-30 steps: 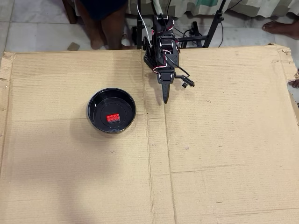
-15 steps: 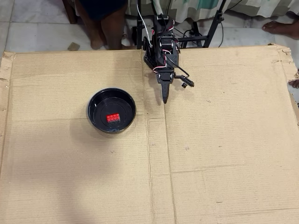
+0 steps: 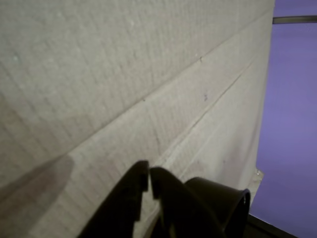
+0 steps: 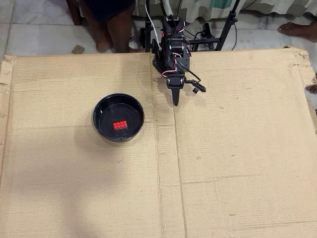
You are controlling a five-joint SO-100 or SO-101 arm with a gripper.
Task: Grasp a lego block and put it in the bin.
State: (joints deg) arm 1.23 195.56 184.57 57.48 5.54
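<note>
In the overhead view the small red lego block lies flat inside the round black bin on the cardboard, left of centre. My gripper points down the sheet near the arm's base, well to the right of the bin and apart from it. Its black fingers meet at the tips in the wrist view, shut with nothing between them. The bin shows at the lower right of the wrist view, but the block does not.
A large cardboard sheet covers the table. The arm's base and cables sit at the sheet's top edge. A person's legs stand beyond it, and a foot shows at the top right.
The gripper has drawn back slightly toward the arm's base. The lego block and bin have not moved.
</note>
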